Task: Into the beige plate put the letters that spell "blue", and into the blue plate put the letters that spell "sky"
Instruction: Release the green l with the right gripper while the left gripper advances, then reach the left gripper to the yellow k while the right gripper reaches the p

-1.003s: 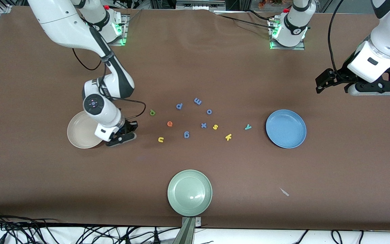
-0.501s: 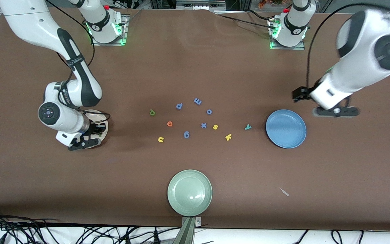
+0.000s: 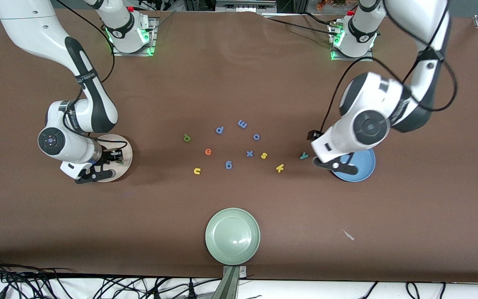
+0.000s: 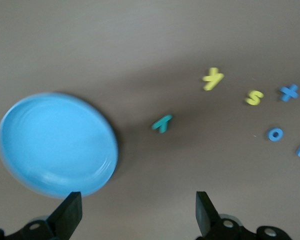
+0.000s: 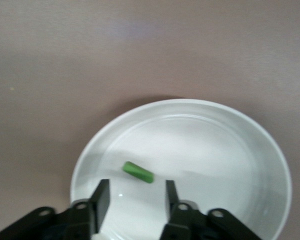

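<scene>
My right gripper (image 3: 112, 160) (image 5: 135, 200) hangs open over the beige plate (image 3: 126, 150) (image 5: 215, 145). The green bar l (image 5: 138, 172) lies in that plate, clear of both fingers. My left gripper (image 3: 335, 165) (image 4: 138, 215) stands wide open with nothing in it, over the rim of the blue plate (image 3: 365, 166) (image 4: 55, 142). Beside it, the teal y (image 3: 303, 155) (image 4: 162, 122) lies on the table. The yellow k (image 3: 280, 167) (image 4: 213, 78) and yellow s (image 3: 264, 155) (image 4: 254, 97) lie toward the middle. Green b (image 3: 186, 138), orange e (image 3: 208, 152) and yellow u (image 3: 197, 170) lie nearer the beige plate.
Several periwinkle-blue letters (image 3: 242, 123) are scattered among the coloured ones in the middle of the brown table. A pale green plate (image 3: 232, 236) sits close to the front camera. A small pale scrap (image 3: 348, 235) lies nearer the camera than the blue plate.
My right gripper moved from beside the beige plate to over it and opened, leaving the l in the plate. My left arm swung in from the table's end to the blue plate.
</scene>
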### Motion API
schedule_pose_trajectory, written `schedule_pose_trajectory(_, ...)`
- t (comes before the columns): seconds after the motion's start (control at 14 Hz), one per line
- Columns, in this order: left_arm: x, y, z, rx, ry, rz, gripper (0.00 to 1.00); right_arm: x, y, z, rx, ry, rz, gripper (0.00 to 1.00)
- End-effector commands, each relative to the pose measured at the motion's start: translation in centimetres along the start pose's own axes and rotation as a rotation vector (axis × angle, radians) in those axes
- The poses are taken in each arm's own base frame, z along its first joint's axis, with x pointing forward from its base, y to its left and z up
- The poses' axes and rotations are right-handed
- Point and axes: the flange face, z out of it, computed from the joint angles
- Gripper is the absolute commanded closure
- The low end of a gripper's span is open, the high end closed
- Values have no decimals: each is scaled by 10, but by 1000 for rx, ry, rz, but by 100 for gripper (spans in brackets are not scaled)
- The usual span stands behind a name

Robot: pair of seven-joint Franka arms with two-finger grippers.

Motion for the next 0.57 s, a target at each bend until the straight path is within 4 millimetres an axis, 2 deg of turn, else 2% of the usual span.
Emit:
schedule_pose_trajectory(0.0,32,30,8,-23,53,205,0,1,-37,-12,24,-2,41,0)
schedule_pose_trajectory(0.14,48,47,36,-22,94,358,0,3,-79,-15,48,1,109,0)
schedule_pose_trajectory(0.36,57,62,72,-41,101,408,0,2,-140,-17,60,5,203,0)
schedule_pose_trajectory(0.43,59,80,88,-50,97,434,0,-1,-161,-15,54,1,213,0)
schedule_pose_trajectory(0.5,58,102,103,-43,96,459,0,-5,-170,-11,49,-9,231,0)
